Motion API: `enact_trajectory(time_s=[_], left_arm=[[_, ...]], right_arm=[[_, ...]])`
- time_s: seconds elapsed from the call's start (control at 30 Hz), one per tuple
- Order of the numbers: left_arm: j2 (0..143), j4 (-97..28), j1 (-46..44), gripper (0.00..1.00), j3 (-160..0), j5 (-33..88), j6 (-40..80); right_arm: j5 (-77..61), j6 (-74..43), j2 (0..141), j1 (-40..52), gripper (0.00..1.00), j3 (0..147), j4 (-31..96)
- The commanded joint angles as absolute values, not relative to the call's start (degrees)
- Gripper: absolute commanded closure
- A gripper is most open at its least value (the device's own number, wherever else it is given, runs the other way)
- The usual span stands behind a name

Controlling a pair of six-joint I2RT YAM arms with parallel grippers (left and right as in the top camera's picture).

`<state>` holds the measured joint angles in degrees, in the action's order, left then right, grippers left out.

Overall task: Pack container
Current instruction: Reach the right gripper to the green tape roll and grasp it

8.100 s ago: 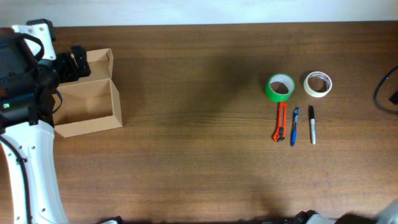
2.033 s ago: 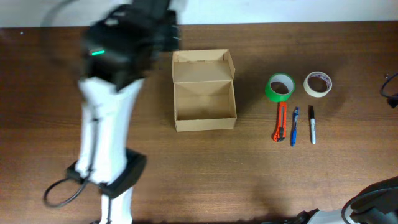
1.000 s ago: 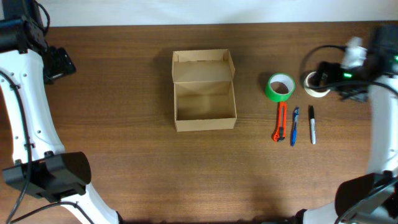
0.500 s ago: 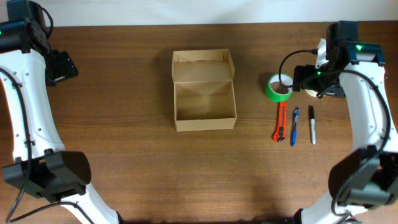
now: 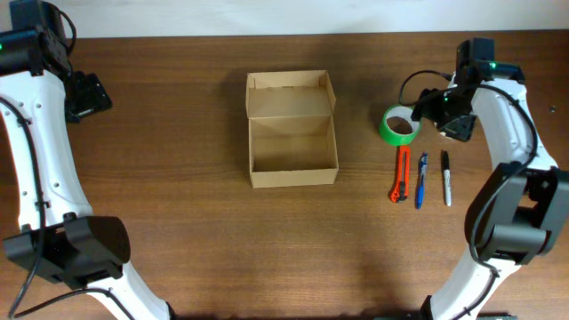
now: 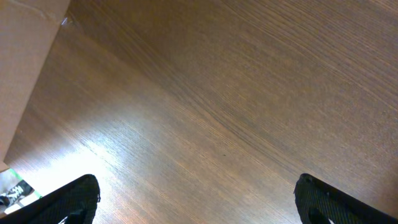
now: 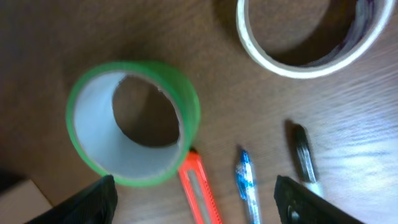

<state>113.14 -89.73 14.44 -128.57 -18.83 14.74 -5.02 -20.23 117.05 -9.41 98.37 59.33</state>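
The packing has not begun, judging by how things lie. The small tan cardboard box point(image 5: 293, 176) stands in the upper middle of the overhead view on the dark brown wooden table point(image 5: 178, 222), its flap lid folded back toward the top of the frame and its inside bare.

Everything that might go in lies well apart from it, toward the upper right:
- a green tape roll point(image 5: 388, 127)
- a cream tape roll point(image 7: 273, 59), mostly hidden under the arm in the overhead view
- an orange utility knife point(image 5: 402, 173)
- a blue pen point(image 5: 421, 180)
- a black marker point(image 5: 445, 178)

The right gripper point(image 7: 199, 205) hangs over the two rolls with its fingers spread wide and holds nothing, so the first pick seems to be in hand. All five items are left to move, and probably the lid to close.

The left gripper point(image 6: 196, 202) is at the upper left of the overhead view, far from the box. It too is spread and empty, over bare wood.

No brand or writing can be read. The box is plain, and any print on the pen and marker is too small to make out
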Motion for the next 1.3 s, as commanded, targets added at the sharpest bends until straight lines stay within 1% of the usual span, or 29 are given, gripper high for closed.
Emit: enact_trajectory(time_s=[0.0,0.2,0.27,0.4,0.53,0.6,0.77,0.83,0.9,1.03,1.07,1.1,1.27], left_arm=[[113.27,-89.58,14.79,0.0,-128.18,-18.63,14.7],[113.27,-89.58,14.79,0.0,-128.18,-18.63,14.68],[113.27,-89.58,14.79,0.0,-128.18,-18.63,14.7],[113.27,-89.58,14.79,0.0,-128.18,-18.63,14.7],[113.27,-89.58,14.79,0.0,-128.18,-18.63,14.7],[113.27,-89.58,14.79,0.0,-128.18,-18.63,14.68],[113.27,-89.58,14.79,0.0,-128.18,-18.63,14.68],[113.27,-89.58,14.79,0.0,-128.18,-18.63,14.7],[113.27,-89.58,14.79,0.0,-128.18,-18.63,14.7],[113.27,-89.58,14.79,0.0,-128.18,-18.63,14.7],[113.27,-89.58,14.79,0.0,-128.18,-18.63,14.7],[113.27,-89.58,14.79,0.0,-128.18,-18.63,14.68],[113.27,-89.58,14.79,0.0,-128.18,-18.63,14.7]], right_arm=[[-7.57,-28.08,118.41,-9.41,0.19,99.29,57.93],[-7.57,-31.88,120.31,-9.39,0.25,99.29,56.49],[-7.57,-32.03,121.25,-9.37,0.29,99.29,56.53],[-8.54,-32.08,123.22,-9.34,0.31,99.26,56.93],[-8.4,-32.27,124.53,-9.34,0.38,99.22,57.21],[-8.4,-32.27,125.16,-9.34,0.39,99.22,57.36],[-8.38,-32.45,127.28,-9.34,0.46,99.22,57.78],[-8.4,-32.45,127.72,-9.34,0.52,99.22,57.74],[-8.38,-32.45,127.85,-9.34,0.65,99.22,57.58],[-8.36,-32.45,127.85,-9.34,0.87,99.22,57.17],[-8.36,-32.45,127.85,-9.37,0.94,99.22,57.19],[-8.38,-32.42,127.85,-9.37,0.96,99.22,57.19],[-8.36,-30.44,127.52,-9.34,0.96,99.96,58.54]])
